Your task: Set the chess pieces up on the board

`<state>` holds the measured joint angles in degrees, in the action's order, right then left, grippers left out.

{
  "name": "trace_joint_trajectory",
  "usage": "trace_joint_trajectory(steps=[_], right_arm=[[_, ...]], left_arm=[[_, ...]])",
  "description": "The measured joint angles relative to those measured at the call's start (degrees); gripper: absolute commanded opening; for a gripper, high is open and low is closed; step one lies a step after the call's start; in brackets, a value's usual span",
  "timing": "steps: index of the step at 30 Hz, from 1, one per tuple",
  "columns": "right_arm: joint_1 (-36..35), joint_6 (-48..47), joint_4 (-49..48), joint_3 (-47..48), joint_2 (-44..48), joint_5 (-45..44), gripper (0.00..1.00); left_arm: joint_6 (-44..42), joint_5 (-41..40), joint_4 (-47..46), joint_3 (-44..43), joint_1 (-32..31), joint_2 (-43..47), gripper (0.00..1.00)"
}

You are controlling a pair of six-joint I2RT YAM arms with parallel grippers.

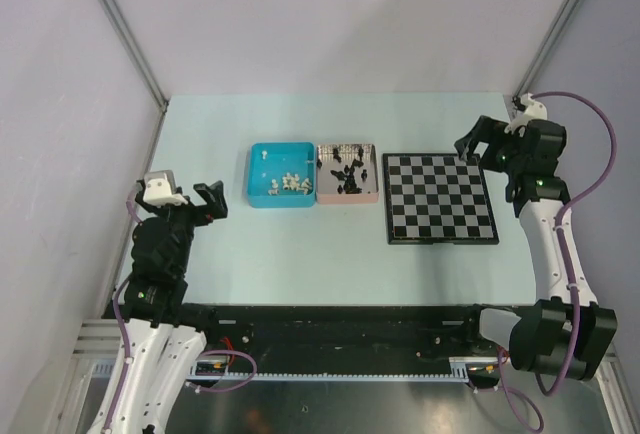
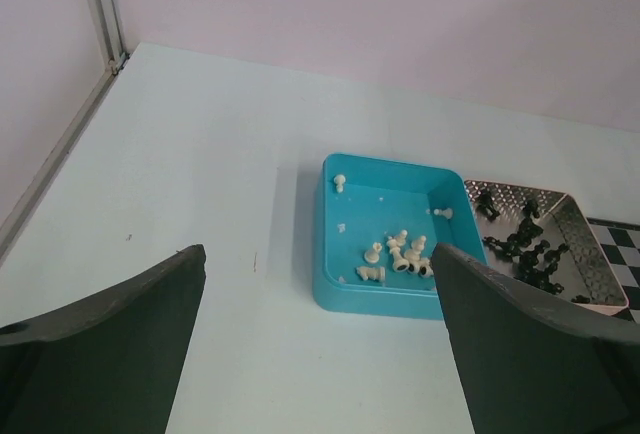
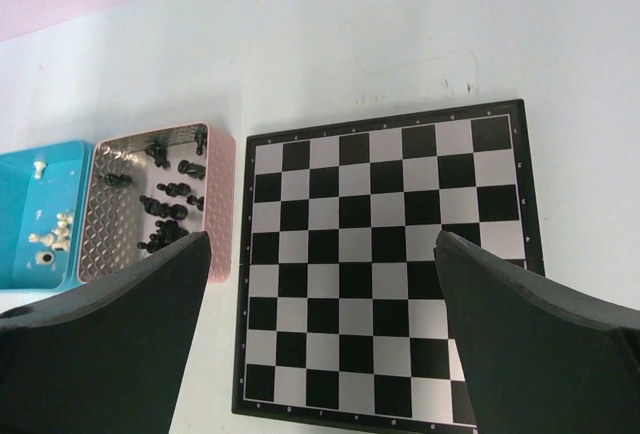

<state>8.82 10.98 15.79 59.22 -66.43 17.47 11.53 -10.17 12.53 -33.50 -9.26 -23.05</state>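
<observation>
The chessboard lies at the right of the table with no pieces on it; it also shows in the right wrist view. White chess pieces lie in a blue tray, seen closer in the left wrist view. Black chess pieces lie in a pink tray, also in the right wrist view. My left gripper is open and empty, left of the blue tray. My right gripper is open and empty, above the board's far right corner.
The two trays stand side by side just left of the board. The pale blue table is bounded by grey walls and metal rails at the back corners. A black rail with cables runs along the near edge.
</observation>
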Motion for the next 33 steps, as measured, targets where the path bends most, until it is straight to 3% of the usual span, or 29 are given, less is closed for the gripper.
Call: trace_joint_trajectory(steps=[8, 12, 22, 33], right_arm=[[-3.7, -2.8, -1.3, 0.0, -0.9, -0.5, 1.00], [-11.3, -10.1, -1.7, 0.0, -1.1, -0.6, 1.00], [-24.7, -28.8, 4.1, 7.4, -12.2, 12.6, 1.00], [-26.1, -30.5, 4.2, 17.2, -23.3, 20.7, 1.00]], left_arm=[[0.5, 2.6, -0.9, 0.0, 0.0, -0.5, 1.00], [0.5, 5.0, -0.9, -0.3, 0.0, -3.0, 1.00], [0.4, 9.9, -1.5, -6.5, 0.0, -8.7, 1.00], [0.0, 8.9, -1.6, -3.3, 0.0, -8.0, 1.00]])
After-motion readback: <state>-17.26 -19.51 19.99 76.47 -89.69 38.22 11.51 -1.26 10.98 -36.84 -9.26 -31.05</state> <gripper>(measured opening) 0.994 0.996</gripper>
